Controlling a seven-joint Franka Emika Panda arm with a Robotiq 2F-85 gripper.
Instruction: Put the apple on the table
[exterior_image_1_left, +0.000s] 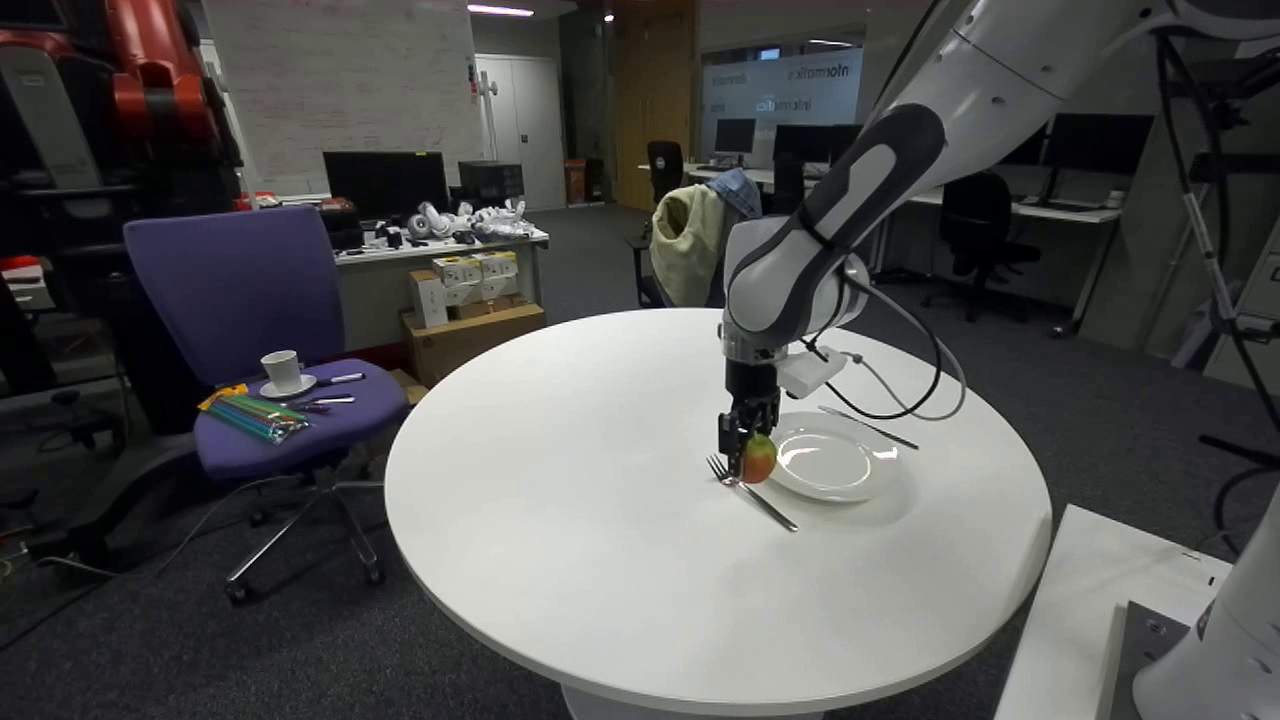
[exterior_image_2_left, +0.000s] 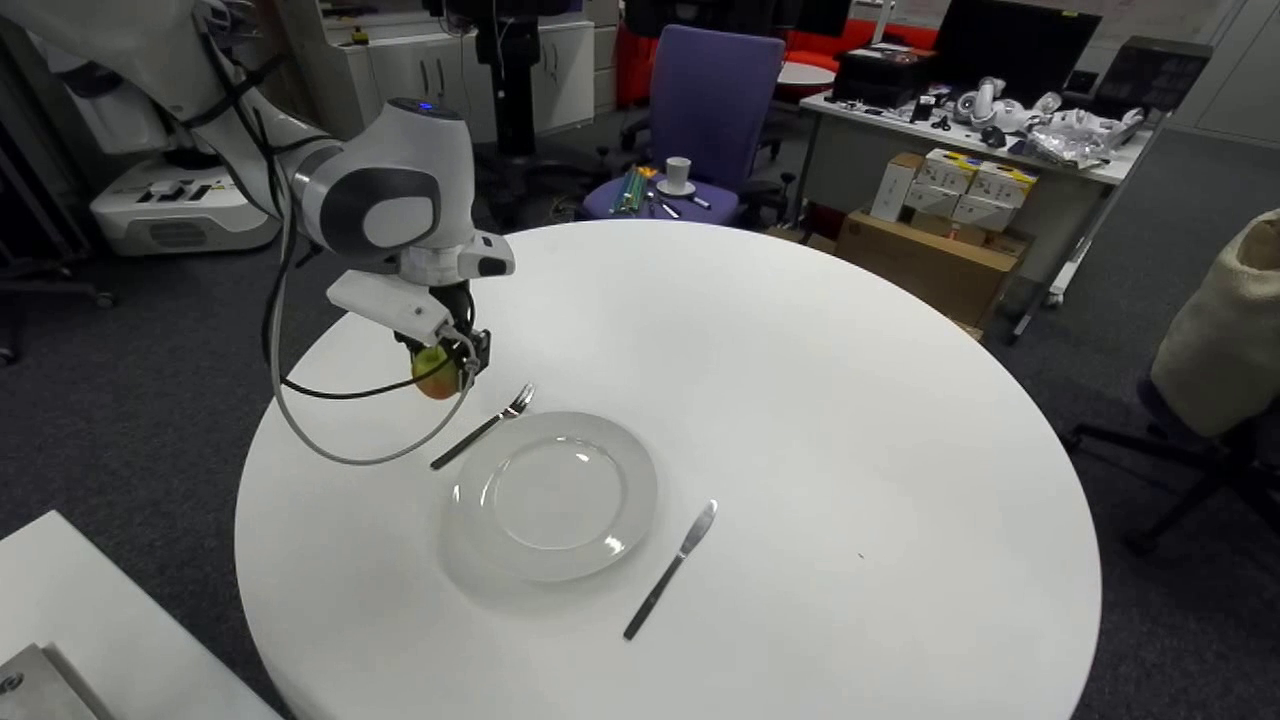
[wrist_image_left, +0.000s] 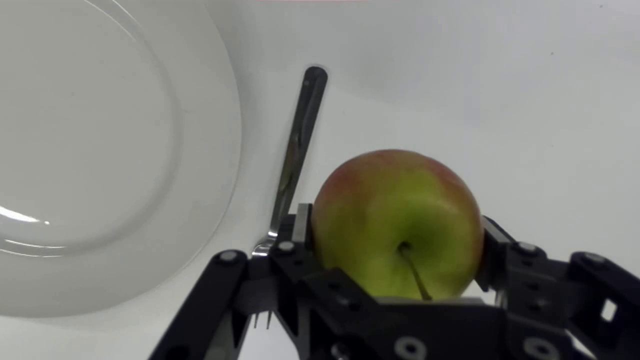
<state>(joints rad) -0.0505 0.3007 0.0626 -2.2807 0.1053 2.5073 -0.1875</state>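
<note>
Gripper (wrist_image_left: 397, 232), black: jaws pinching the apple (wrist_image_left: 385, 200) from both sides.
Apple, red-orange with yellow-green, stem showing: between the gripper's jaws, raised above the desk (exterior_image_2_left: 830, 450).
Fork (wrist_image_left: 292, 165), metal: on the desk, lower than the gripper, which partly covers it in the wrist view.
Desk, round, white: beneath the gripper.
Plate (exterior_image_2_left: 555, 495), round, white: on the desk, past the fork from the gripper.
Knife (exterior_image_2_left: 672, 569), metal: past the plate from the gripper.
Purple chair (exterior_image_1_left: 240, 290), with cup (exterior_image_1_left: 283, 370) on saucer (exterior_image_1_left: 306, 385): well apart from the gripper.

In your wrist view, fork (wrist_image_left: 300, 135) and plate (wrist_image_left: 210, 125) as obstacles left of the apple (wrist_image_left: 395, 215), open table (wrist_image_left: 555, 160) to its right.
</note>
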